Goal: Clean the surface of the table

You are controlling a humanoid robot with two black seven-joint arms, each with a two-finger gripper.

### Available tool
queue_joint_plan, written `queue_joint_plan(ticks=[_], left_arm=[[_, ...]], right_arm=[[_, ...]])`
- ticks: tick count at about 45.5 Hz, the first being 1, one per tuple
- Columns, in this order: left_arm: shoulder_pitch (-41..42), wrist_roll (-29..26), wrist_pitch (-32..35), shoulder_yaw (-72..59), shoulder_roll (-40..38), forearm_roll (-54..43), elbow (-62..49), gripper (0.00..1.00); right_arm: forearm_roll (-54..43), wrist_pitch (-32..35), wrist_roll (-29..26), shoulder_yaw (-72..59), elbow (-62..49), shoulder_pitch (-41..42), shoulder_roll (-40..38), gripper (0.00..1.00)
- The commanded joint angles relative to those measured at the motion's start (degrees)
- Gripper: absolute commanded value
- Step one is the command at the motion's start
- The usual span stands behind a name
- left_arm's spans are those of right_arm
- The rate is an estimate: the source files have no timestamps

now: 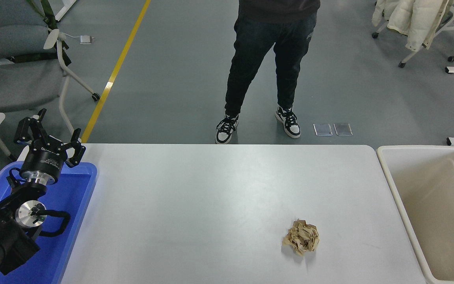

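The white table surface [195,205] fills the middle of the head view. A crumpled ball of brown paper [301,236] lies on it toward the near right. My left gripper [49,132] is parked at the far left over the blue tray [73,221], open and holding nothing. No right arm shows in the picture.
A beige bin [392,189] stands against the table's right end, and what shows of its inside is bare. A person in dark trousers and black-and-white shoes [264,71] stands at the far side. Chairs [18,75] stand on the floor at the far left and far right.
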Motion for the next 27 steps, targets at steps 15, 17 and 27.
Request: queue_joint_plan(ticks=[15,17,27], left_arm=[[-0.05,0.00,0.00,0.00,0.00,0.00,-0.04,1.00],[0.04,0.00,0.00,0.00,0.00,0.00,-0.04,1.00],[-0.05,0.00,0.00,0.00,0.00,0.00,0.04,1.00]], right_arm=[[2.77,12.82,3.46,37.17,37.58,-11.25,-11.35,1.00],[2.24,15.98,4.42,38.66,38.20,-12.57,-10.91,1.00],[-7.85,18.11,13.29,38.85,44.43,-16.43,-6.43,1.00]])
